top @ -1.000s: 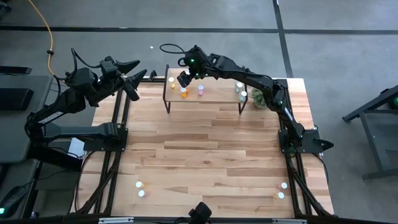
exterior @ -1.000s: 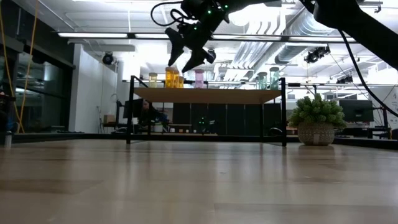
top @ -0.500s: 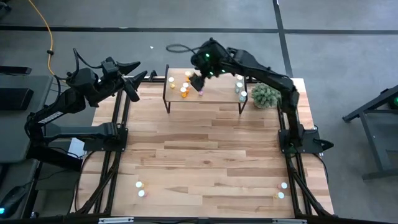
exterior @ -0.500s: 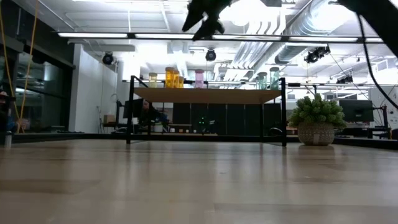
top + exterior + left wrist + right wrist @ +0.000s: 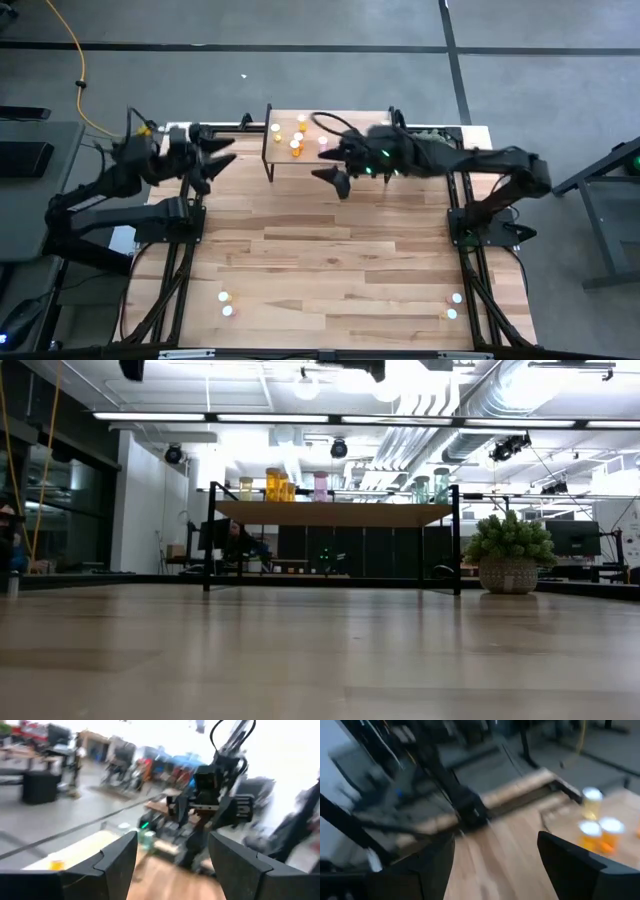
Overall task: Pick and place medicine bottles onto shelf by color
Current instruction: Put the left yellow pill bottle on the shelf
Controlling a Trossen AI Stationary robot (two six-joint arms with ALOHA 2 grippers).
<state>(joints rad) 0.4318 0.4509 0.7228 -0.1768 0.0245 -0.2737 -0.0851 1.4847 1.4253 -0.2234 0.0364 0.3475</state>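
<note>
At the table's left edge the left gripper [image 5: 215, 160] hangs near the far left corner, jaws apart and holding nothing, pointing toward the shelf [image 5: 345, 158]. On the near left of the tabletop [image 5: 330, 250] two loose bottles [image 5: 226, 304] stand close together, one yellowish and one pale; I judge these the left arm's natural next pick. The shelf sits at the far edge and carries a yellow and orange cluster [image 5: 290, 138] at its left end, a pink bottle [image 5: 320, 485] just right of that, and pale teal bottles [image 5: 432, 485] at the right end. The right gripper [image 5: 333, 176] is over the table just in front of the shelf, jaws wide apart and empty. Two more bottles [image 5: 453, 306] wait at the near right corner, well apart from it. To do the next pick well, the right arm should probably approach one bottle from above, straddling the white cap without knocking its neighbour, then place it beside its own colour. The potted plant [image 5: 510, 555] stands right of the shelf, worth avoiding.
</note>
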